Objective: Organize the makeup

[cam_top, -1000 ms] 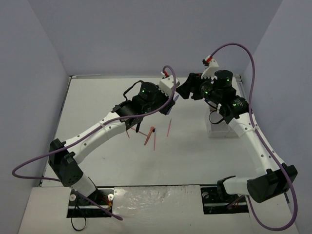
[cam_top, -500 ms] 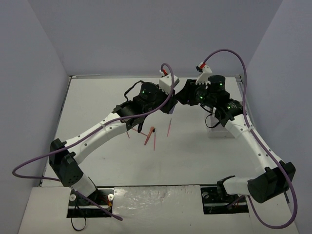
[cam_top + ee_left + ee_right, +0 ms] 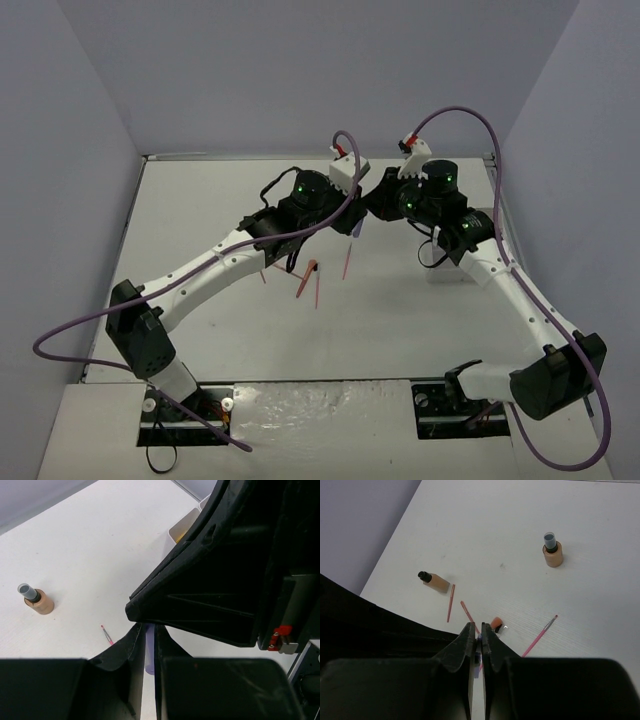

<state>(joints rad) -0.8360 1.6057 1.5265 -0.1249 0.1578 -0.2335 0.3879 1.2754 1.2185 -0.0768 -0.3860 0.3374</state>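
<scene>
A lilac stick point(image 3: 358, 231) hangs over the middle of the table where my two grippers meet. My right gripper point(image 3: 480, 632) is shut on the lilac stick point(image 3: 479, 652), whose top is pinched between the fingertips. My left gripper point(image 3: 148, 630) has its jaws parted a little, with the same lilac stick point(image 3: 149, 650) standing in the gap. Other makeup lies on the table below: an upright tan bottle point(image 3: 552, 552), a lying tan bottle point(image 3: 436, 581), a pink brush point(image 3: 540, 636), two red sticks point(image 3: 451, 602) and a small orange piece point(image 3: 496, 624).
The white tray point(image 3: 450, 268) sits under my right forearm at the right; one corner of the tray point(image 3: 185, 525) shows in the left wrist view. The right gripper's black body point(image 3: 215, 580) crowds close over the left fingers. Red sticks point(image 3: 305, 282) lie below the left arm.
</scene>
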